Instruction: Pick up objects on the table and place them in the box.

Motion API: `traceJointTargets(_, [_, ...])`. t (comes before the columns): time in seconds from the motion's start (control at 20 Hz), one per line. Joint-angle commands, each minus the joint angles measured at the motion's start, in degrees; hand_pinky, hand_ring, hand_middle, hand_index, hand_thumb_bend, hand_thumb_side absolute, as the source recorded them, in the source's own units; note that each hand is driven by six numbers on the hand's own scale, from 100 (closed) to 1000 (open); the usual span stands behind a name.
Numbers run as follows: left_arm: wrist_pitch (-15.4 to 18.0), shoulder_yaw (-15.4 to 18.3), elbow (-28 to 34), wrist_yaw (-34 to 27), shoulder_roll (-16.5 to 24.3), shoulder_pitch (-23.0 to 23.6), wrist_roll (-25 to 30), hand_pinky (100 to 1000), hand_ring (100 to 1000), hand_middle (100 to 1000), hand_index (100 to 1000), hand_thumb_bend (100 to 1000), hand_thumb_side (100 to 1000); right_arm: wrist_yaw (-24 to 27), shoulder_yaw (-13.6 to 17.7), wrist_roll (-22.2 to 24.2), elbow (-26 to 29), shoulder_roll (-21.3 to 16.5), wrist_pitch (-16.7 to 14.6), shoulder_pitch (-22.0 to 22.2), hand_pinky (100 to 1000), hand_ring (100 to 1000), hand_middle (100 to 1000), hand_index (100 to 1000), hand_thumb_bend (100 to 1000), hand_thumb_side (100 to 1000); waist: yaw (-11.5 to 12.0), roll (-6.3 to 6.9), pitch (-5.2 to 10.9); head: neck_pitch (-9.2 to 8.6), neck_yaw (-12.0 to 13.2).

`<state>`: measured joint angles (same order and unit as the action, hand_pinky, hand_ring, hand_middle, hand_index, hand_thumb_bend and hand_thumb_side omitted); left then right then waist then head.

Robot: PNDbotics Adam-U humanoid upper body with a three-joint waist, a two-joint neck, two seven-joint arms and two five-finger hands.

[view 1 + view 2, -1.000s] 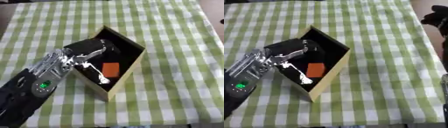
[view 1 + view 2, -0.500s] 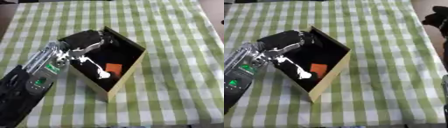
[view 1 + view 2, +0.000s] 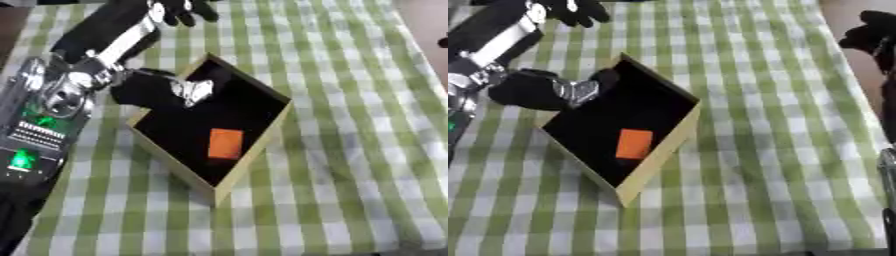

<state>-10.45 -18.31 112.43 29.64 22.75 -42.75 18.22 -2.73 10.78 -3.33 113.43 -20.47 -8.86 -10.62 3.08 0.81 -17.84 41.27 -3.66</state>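
An open cardboard box [image 3: 255, 150] with a black inside lies askew on the green checked cloth. An orange flat block [image 3: 226, 144] lies on its floor, touching nothing. My left hand [image 3: 156, 93], black with a silver part, has its thumb over the box's left rim, reaching in from my forearm [image 3: 39, 130] at the lower left. I see nothing held in it. My right hand [image 3: 871, 36] shows as a dark shape at the right edge, off the table.
A long black shape with a pale stripe [image 3: 114, 37] crosses the far left corner and ends in a dark hand-like form [image 3: 182, 8] at the top edge. It is part of my left hand. Checked cloth [image 3: 350, 125] spreads right of the box.
My left hand has drawn back from deep inside the box, its thumb now over the left rim. The long black shape, part of that hand, has lifted out of the box to the top left.
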Motion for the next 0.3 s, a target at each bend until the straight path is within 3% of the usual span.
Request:
traceJointTargets(0.05, [1.2,3.8,2.1,-4.7,1.3,0.0,-5.8,746,735,761,789,422,540,-0.3,0.6,-0.3,1.2,-1.4,-0.3,-0.7,806,669,624,796,100,1000,0.1,-0.28,0.71,-0.88,-0.8])
traceJointTargets(0.3, [4.9,9.6,2.2,-10.9,2.4,3.7,-17.8,743,740,764,783,412,563,-0.1,0.6,-0.7,1.2,-1.7,-1.0,-1.6,805,672,627,797,100,998,0.4,-0.65,0.47,-0.60,-1.2])
